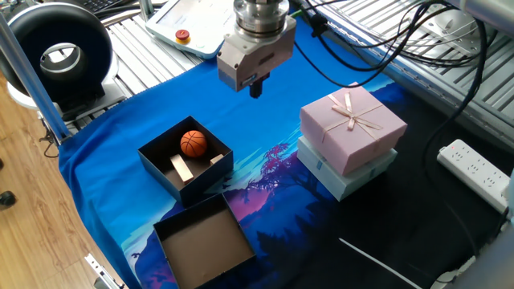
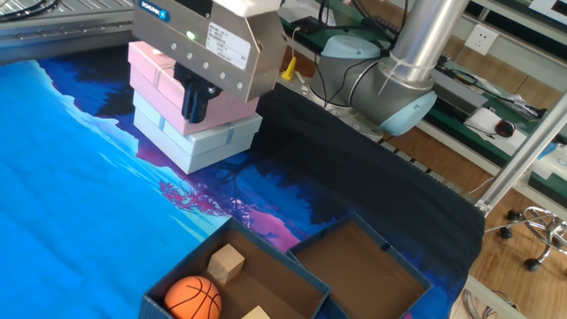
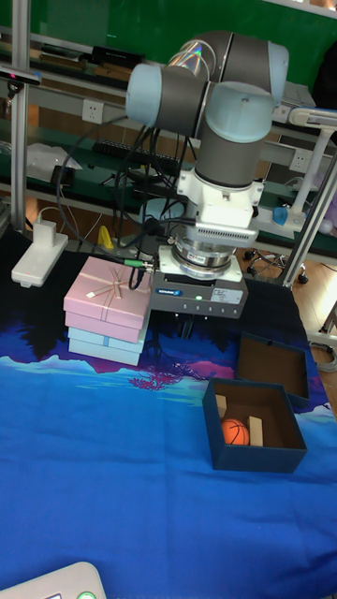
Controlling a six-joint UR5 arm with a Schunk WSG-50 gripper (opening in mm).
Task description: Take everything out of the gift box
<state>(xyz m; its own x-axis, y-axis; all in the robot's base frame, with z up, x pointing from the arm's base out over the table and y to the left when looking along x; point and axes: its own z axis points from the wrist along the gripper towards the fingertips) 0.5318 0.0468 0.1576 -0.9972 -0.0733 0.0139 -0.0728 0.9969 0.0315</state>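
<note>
Gripper (image 1: 256,87) hangs in the air at upper centre of one fixed view, fingers (image 2: 194,104) drawn together into one dark stub w/ nothing between them — closed, empty. The gift box (image 1: 158,160) sits well below and left of it in that frame, on the blue cloth of the tabletop (image 1: 120,120), well apart from the fingers.

Inside the box: orange ball (image 1: 193,143) toward the back, pale wooden bar (image 1: 182,168) lying flat in front of it, tan cube (image 1: 216,160) against the right wall, only partly seen there. All three rest on the brown floor.

The other fixed view shows the cube (image 2: 226,262) in full, just beside the ball (image 2: 192,297), but cuts the bar down to a corner at the bottom edge. It also shows the gripper in front of the pink box (image 2: 164,80) stacked on a pale blue box (image 2: 199,142). Shallow brown-walled tray (image 2: 359,266) touches the gift box's side.

Tall fixed view — the arm (image 3: 229,122) standing behind, gripper body (image 3: 198,295) left of and above the gift box (image 3: 255,449); fingers mostly hidden in shadow there.
</note>
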